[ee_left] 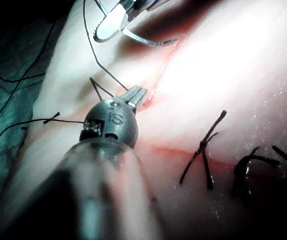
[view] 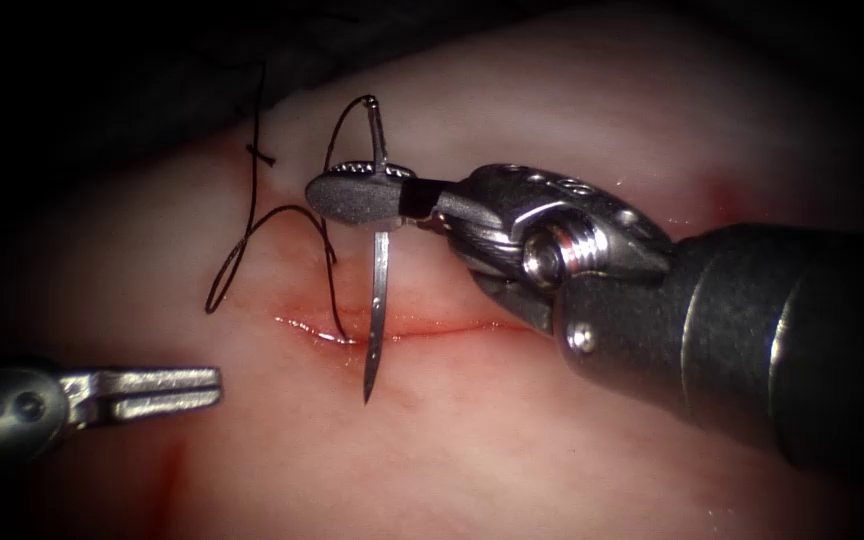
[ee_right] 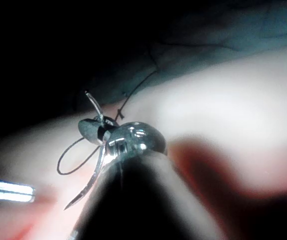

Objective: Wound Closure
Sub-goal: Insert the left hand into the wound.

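Observation:
My right tool point(view: 324, 194) comes in from the right with its jaws shut on the curved needle point(view: 380, 290), about a third of the way from its tail. The needle hangs free above the tissue point(view: 512, 440), crossing over the cut point(view: 442, 328), its tip pointing down toward the near side. Black thread point(view: 332, 250) runs from the needle's tail down into the cut near its left end. My left tool point(view: 214, 388) rests low at the left, shut and holding nothing. In the right wrist view the right tool point(ee_right: 86, 128) grips the needle point(ee_right: 92, 175).
A loose thread loop point(view: 242, 250) and a small knot point(view: 262, 155) lie on the tissue left of the needle. Tied stitches point(ee_left: 203, 150) with cut ends stand farther along the wound in the left wrist view. Dark cloth point(ee_left: 13, 60) borders the tissue.

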### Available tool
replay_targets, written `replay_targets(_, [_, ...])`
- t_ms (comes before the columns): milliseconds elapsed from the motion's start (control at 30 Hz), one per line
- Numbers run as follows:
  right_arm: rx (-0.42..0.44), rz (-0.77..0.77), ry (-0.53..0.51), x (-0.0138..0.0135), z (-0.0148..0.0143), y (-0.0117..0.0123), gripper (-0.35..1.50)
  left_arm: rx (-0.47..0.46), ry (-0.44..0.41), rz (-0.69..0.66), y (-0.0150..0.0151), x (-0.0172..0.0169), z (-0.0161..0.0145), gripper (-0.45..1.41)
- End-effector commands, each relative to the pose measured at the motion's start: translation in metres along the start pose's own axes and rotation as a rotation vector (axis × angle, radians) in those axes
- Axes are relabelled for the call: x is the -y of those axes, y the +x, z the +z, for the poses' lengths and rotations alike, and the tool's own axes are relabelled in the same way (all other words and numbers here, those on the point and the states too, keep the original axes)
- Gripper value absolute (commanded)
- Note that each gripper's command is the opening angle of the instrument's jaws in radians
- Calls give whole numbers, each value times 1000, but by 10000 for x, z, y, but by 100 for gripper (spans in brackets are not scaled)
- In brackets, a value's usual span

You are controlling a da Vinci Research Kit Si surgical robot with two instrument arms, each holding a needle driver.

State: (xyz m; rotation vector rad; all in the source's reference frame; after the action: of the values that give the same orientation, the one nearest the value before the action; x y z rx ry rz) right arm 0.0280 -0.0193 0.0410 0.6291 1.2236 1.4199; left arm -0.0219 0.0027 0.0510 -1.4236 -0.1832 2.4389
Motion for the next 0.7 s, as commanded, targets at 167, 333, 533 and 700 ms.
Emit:
replay_targets(167, [1,-127,32,4,12,4,-35,61,-73,-11,-17,17,21,-45])
replay_targets(333, [-20,-263,51,5,11,3,-35,122,-127,-25,-39,17,51,-45])
replay_targets(533, [-35,-329,60,5,9,2,-35,131,-156,-34,-40,17,80,-45])
replay_targets(700, [-37,-355,64,4,5,1,-35,132,-163,-33,-39,24,95,-45])
